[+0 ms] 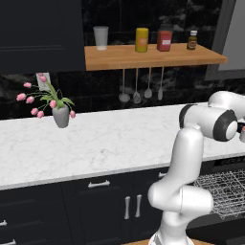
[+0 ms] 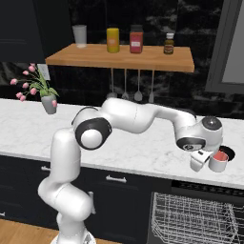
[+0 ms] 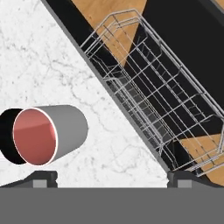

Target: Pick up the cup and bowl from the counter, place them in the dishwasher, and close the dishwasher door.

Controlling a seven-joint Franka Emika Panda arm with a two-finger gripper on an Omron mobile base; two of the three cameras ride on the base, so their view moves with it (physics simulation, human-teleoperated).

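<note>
Cup (image 3: 48, 133), grey with red inside, empty, beside open jaws, dishwasher (image 3: 153, 100) rack empty below counter (image 3: 52, 65)

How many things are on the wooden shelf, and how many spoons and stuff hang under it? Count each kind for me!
White cup: 1
Yellow canister: 1
Red jar: 1
Small brown bottle: 1
Hanging utensils: 4
Total: 8
</note>
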